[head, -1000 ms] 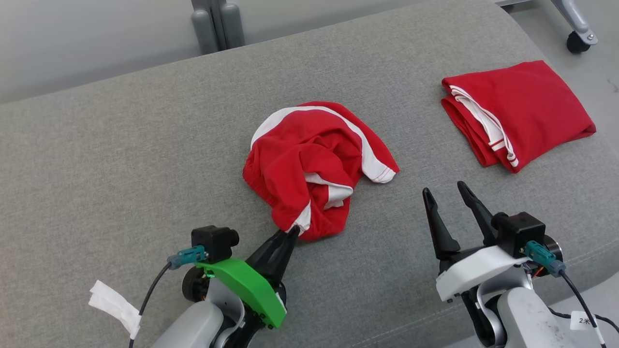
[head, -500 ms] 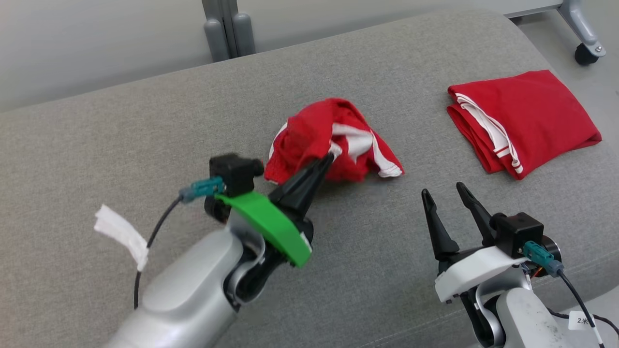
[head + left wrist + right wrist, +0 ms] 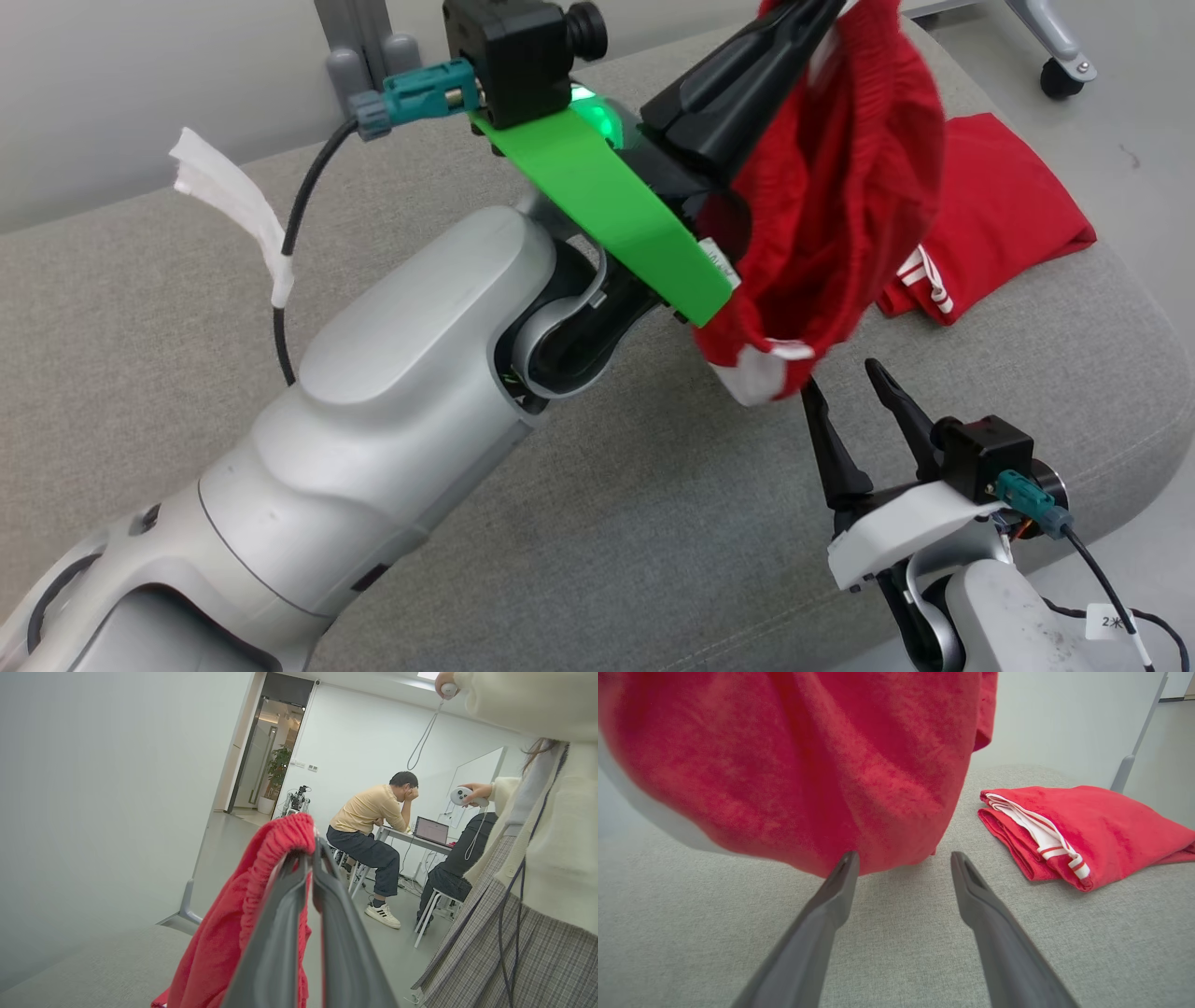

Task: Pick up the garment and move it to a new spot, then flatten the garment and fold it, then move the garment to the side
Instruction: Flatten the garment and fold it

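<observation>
The garment (image 3: pixel 831 187) is red with white trim and hangs in the air from my left gripper (image 3: pixel 822 7), which is raised high and shut on its elastic edge. In the left wrist view the red fabric (image 3: pixel 261 896) drapes over the closed fingertips of the left gripper (image 3: pixel 312 847). My right gripper (image 3: pixel 838 385) stands open low on the grey cushion, just below the garment's hanging white hem. Seen from the right wrist, the garment (image 3: pixel 808 760) hangs right in front of the open right gripper (image 3: pixel 903 861), apart from its fingers.
A second red garment (image 3: pixel 990 224), folded, lies on the grey cushion (image 3: pixel 653 523) at the back right, also seen folded (image 3: pixel 1083 830) from the right wrist. Two seated people (image 3: pixel 373 826) and a standing person (image 3: pixel 537 858) holding controllers are beyond the cushion's edge. A wheeled stand (image 3: pixel 1055 65) is on the floor.
My left arm has lifted the garment off the cushion and swung it up and to the right. The right gripper has stayed in place, open.
</observation>
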Controlling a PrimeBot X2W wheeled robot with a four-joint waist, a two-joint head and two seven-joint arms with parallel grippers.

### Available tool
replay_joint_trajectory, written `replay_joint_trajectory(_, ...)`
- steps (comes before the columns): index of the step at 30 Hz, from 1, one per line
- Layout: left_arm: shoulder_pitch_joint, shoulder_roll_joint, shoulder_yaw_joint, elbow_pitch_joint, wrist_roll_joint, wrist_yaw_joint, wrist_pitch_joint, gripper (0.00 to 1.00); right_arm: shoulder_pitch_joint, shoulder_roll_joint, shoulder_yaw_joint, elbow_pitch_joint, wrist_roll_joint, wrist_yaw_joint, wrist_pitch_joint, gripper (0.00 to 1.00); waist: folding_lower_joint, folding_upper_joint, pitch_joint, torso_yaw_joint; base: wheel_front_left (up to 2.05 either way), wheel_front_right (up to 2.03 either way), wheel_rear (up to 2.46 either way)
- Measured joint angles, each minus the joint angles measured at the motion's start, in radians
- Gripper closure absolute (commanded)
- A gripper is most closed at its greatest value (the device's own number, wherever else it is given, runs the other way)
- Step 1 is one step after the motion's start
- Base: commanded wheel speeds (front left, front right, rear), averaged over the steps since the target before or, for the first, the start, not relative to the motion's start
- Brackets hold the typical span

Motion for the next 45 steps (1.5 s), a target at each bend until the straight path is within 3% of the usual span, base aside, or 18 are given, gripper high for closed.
replay_joint_trajectory(9, -0.038, -0.011, 0.025, -0.127, -0.222, 0.0, -0.049, 1.0, -0.002, 0.002, -0.009, 0.004, -0.002, 0.0, -0.005, 0.0, 0.0, 0.0, 0.013, 0.021, 0.0, 0.0, 0.0)
replay_joint_trajectory(13, 0.051, 0.134, -0.063, 0.047, -0.2, 0.006, 0.019, 1.0, -0.008, 0.004, -0.013, -0.001, -0.002, 0.0, -0.008, 0.0, 0.0, 0.0, 0.022, 0.05, 0.0, 0.0, 0.0)
replay_joint_trajectory(15, 0.093, 0.214, -0.094, 0.187, -0.132, 0.058, 0.008, 1.0, -0.009, 0.003, -0.017, -0.003, -0.002, 0.0, -0.008, 0.0, 0.0, -0.0001, 0.028, 0.069, 0.0, 0.0, 0.0)
replay_joint_trajectory(16, 0.107, 0.227, -0.091, 0.23, -0.126, 0.072, -0.007, 1.0, -0.011, 0.003, -0.019, -0.004, -0.002, 0.0, -0.007, 0.0, 0.0, -0.0001, 0.032, 0.077, 0.0, 0.0, 0.0)
replay_joint_trajectory(23, 0.167, 0.228, -0.097, 0.451, -0.108, 0.147, -0.037, 1.0, -0.029, 0.0, -0.016, -0.019, -0.012, 0.0, -0.002, 0.0, 0.0, -0.0001, 0.062, 0.143, 0.0, 0.0, 0.0)
replay_joint_trajectory(30, 0.176, 0.208, -0.024, 0.59, -0.096, 0.213, -0.08, 1.0, -0.039, -0.007, -0.009, -0.028, -0.012, 0.0, 0.007, 0.0, 0.0, 0.0, 0.093, 0.186, 0.0, 0.0, 0.0)
replay_joint_trajectory(34, 0.174, 0.21, 0.046, 0.627, -0.03, 0.271, -0.082, 1.0, -0.04, -0.011, -0.01, -0.033, -0.012, 0.0, 0.01, 0.0, 0.0, 0.0, 0.105, 0.196, 0.0, 0.0, 0.0)
replay_joint_trajectory(36, 0.175, 0.207, 0.081, 0.624, 0.006, 0.275, -0.084, 1.0, -0.04, -0.011, -0.011, -0.036, -0.012, 0.0, 0.012, 0.0, 0.0, 0.0, 0.108, 0.199, 0.0, 0.0, 0.0)
replay_joint_trajectory(37, 0.18, 0.201, 0.091, 0.624, 0.013, 0.269, -0.084, 0.53, -0.04, -0.012, -0.011, -0.036, -0.012, 0.0, 0.012, 0.0, 0.0, 0.0, 0.108, 0.2, 0.0, 0.0, 0.0)
replay_joint_trajectory(38, 0.188, 0.191, 0.088, 0.624, 0.018, 0.252, -0.086, 0.0, -0.04, -0.012, -0.01, -0.036, -0.012, 0.0, 0.015, 0.0, 0.0, -0.0001, 0.106, 0.201, 0.0, 0.0, 0.0)
replay_joint_trajectory(45, 0.27, 0.156, 0.079, 0.636, -0.003, 0.165, -0.059, 0.0, -0.036, -0.011, -0.013, -0.037, -0.018, 0.0, 0.02, 0.0, 0.0, 0.0, 0.082, 0.208, 0.0, 0.0, 0.0)
